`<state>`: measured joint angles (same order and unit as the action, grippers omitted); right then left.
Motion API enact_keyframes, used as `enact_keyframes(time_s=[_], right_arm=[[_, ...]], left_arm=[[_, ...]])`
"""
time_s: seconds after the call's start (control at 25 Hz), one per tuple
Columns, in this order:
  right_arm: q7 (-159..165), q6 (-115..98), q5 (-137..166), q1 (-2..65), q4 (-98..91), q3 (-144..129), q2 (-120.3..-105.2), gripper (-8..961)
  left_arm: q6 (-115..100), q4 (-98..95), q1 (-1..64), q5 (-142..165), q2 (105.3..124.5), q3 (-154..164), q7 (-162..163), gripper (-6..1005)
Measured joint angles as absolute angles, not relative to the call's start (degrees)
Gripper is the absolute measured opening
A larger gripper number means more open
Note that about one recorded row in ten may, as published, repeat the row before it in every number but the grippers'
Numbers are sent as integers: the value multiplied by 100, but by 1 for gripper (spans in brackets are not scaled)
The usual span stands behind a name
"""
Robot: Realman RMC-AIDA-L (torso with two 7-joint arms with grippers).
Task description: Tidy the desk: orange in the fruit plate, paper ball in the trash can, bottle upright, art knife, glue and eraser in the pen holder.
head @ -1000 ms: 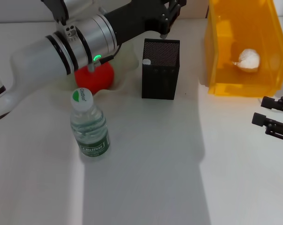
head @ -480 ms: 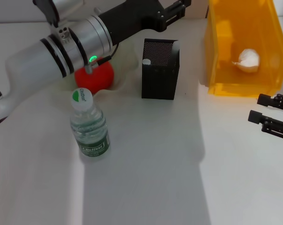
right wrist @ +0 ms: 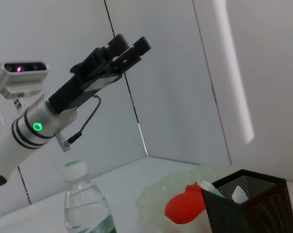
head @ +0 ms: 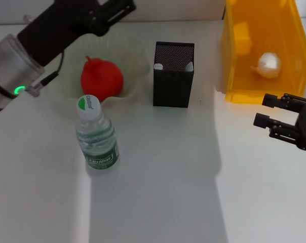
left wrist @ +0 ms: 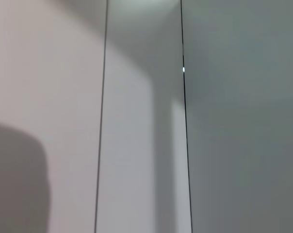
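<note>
The orange lies in the pale-green fruit plate. In front of it the bottle stands upright. The black mesh pen holder shows pale tips above its rim; I cannot tell which are art knife, glue or eraser. The paper ball rests inside the yellow trash can. My left gripper hangs open and empty above the plate's far side, also seen from the right wrist view. My right gripper is open in front of the trash can, holding nothing.
The right wrist view shows the bottle, the orange and the pen holder before grey wall panels. The left wrist view shows only wall panels. Bare white table spreads across the front.
My left arm has drawn back from above the pen holder to the left, uncovering the plate and orange. My right gripper has moved left and farther into view.
</note>
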<state>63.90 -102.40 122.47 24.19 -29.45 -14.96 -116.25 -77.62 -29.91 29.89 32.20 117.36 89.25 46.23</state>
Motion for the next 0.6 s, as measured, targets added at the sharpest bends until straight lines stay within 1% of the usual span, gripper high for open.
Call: enact_keyframes(time_s=[0.04,0.08,0.12,0.16,0.2,0.24,0.28,0.32,0.36,0.4,0.48,0.52,0.6], right_arm=[[6403,-10241,12255,2488,-2943,-1546,-11666,611],[6403,-10241,12255,2488,-2943,-1546,-11666,611],[6411,-10243,12255,2518,-2932,-1584,-11679,611],[6419,-10246,12255,2560,-2899,-1625,-11685,611],[6425,-10257,12254,2609,-2858,-1653,-11689,611],[6432,-10323,12258,2698,-2788,-1673,-11691,611],[6432,-10323,12258,2698,-2788,-1673,-11691,611],[6439,-10359,12259,2737,-2761,-1690,-11691,611],[6457,-10420,12261,2775,-2750,-1714,-11689,611],[6483,-10477,12262,2823,-2738,-1765,-11688,611],[6565,-10586,12262,2913,-2728,-1923,-11685,611],[6609,-10630,12260,2950,-2727,-2007,-11686,611],[6710,-10738,12246,3063,-2727,-2198,-11689,611]], left_arm=[[-7762,-2991,2989,3220,11736,8925,4623,784],[-8137,-2966,2752,3220,11653,8701,4646,784],[-8137,-2966,2752,3220,11653,8701,4646,784],[-8705,-2970,2381,3231,11435,8376,4841,784],[-8881,-2955,2292,3274,11309,8315,5009,784],[-8881,-2955,2292,3274,11309,8315,5009,784],[-8997,-2937,2219,3357,11186,8286,5160,784],[-9226,-2906,2084,3728,10927,8263,5400,784],[-9319,-2902,2030,3926,10846,8228,5478,784],[-9390,-2900,1986,4081,10787,8194,5535,784],[-9779,-2895,1771,4918,10610,7860,5709,784],[-9808,-2895,1759,4977,10604,7835,5717,784],[-10228,-2893,1547,5902,10528,7392,5879,784]])
